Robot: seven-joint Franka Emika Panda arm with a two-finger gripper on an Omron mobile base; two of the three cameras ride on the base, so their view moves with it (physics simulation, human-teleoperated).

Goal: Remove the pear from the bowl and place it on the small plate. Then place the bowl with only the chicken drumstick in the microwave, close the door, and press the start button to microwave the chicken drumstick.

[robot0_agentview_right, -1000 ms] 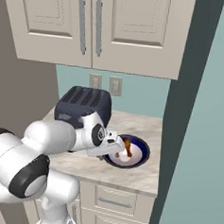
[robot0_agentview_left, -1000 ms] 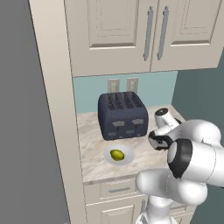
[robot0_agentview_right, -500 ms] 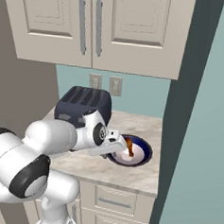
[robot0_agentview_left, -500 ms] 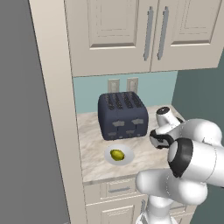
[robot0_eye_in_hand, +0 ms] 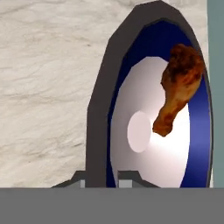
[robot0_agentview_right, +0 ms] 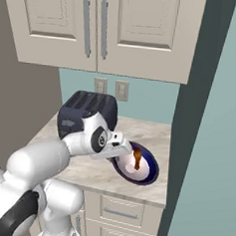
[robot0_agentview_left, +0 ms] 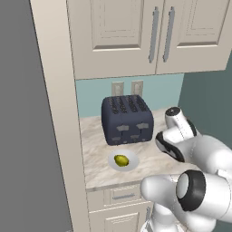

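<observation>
Gripper [robot0_eye_in_hand: 103, 177] fingers are pinched on the rim of the bowl [robot0_eye_in_hand: 103, 100], with one chicken drumstick [robot0_eye_in_hand: 178, 87] inside. Left base view shows one pear [robot0_agentview_left: 121, 160] on the small plate [robot0_agentview_left: 131, 166] before the toaster [robot0_agentview_left: 127, 118]; the right shows the bowl.

I take the toaster [robot0_agentview_left: 127, 118] as my landmark; it stands on the counter [robot0_agentview_left: 97, 154], near the back wall with two outlets [robot0_agentview_left: 127, 88] behind it. In front of the toaster sits the small plate [robot0_agentview_left: 132, 163], with the pear [robot0_agentview_left: 121, 160] on it. To the toaster's right lies the bowl [robot0_agentview_right: 148, 174], the chicken drumstick [robot0_agentview_right: 136, 158] in it. My gripper [robot0_eye_in_hand: 103, 176] straddles the bowl's rim on the toaster side.
</observation>
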